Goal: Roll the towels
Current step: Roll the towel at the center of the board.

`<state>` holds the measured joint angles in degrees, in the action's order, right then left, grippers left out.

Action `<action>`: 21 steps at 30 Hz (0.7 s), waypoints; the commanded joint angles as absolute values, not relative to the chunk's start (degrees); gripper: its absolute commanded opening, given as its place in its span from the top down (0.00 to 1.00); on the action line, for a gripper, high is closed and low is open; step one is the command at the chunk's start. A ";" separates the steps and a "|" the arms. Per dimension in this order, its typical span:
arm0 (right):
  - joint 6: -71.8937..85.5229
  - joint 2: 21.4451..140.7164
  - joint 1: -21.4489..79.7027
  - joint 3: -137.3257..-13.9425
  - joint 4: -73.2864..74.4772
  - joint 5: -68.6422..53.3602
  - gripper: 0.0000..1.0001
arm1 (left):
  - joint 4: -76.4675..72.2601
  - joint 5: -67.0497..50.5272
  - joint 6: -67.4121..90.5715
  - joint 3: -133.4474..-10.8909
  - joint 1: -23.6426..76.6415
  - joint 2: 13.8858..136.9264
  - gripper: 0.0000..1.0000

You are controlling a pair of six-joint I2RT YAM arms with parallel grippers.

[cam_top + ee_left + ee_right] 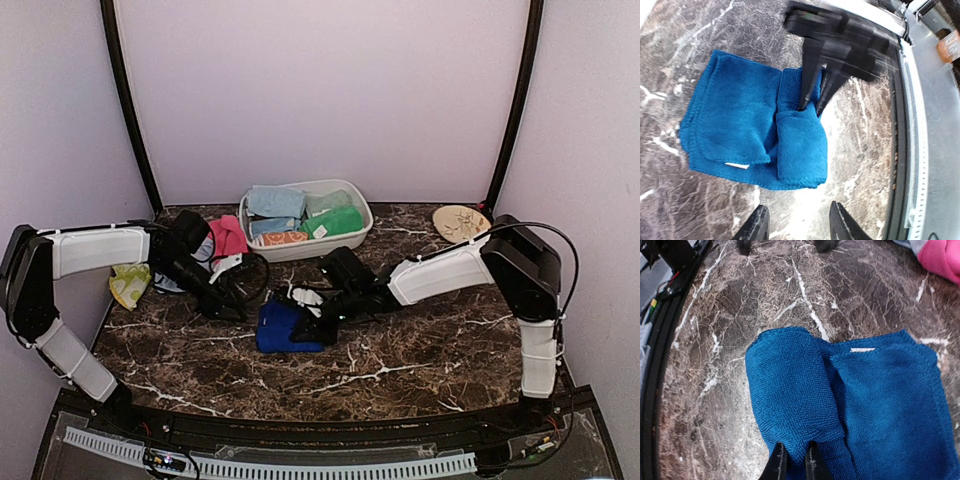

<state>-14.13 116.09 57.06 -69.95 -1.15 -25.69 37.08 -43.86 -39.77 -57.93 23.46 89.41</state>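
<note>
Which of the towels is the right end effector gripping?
The royal blue towel, partly folded on the table: the right end effector pinches its fold. The pink towel lies beside the tub; the green towel sits inside it.

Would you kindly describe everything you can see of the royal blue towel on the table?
The royal blue towel is a soft, terry-like cloth with stitched edges and a small white label at one edge. It lies on the dark marbled table, near the middle, partly rolled: one end is turned over into a thick roll, the rest flat. The right hand pinches the roll's end.
</note>
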 commanded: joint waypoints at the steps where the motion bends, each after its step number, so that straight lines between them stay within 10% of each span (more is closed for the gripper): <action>1: -4.39 122.75 53.66 -74.80 13.38 -38.01 1.00 | 35.19 -38.85 -43.56 -54.75 24.74 84.22 0.56; 6: 3.42 125.16 51.37 -76.22 12.58 -45.79 1.00 | 29.65 -30.99 -44.24 -51.77 34.17 82.71 0.53; 10: 13.30 126.42 49.70 -76.05 8.31 -49.39 1.00 | 27.03 -24.31 -44.45 -54.58 40.41 86.53 0.32; 21: 22.35 127.75 49.31 -77.30 5.21 -52.33 1.00 | 20.04 -15.93 -45.08 -56.30 45.48 94.57 0.44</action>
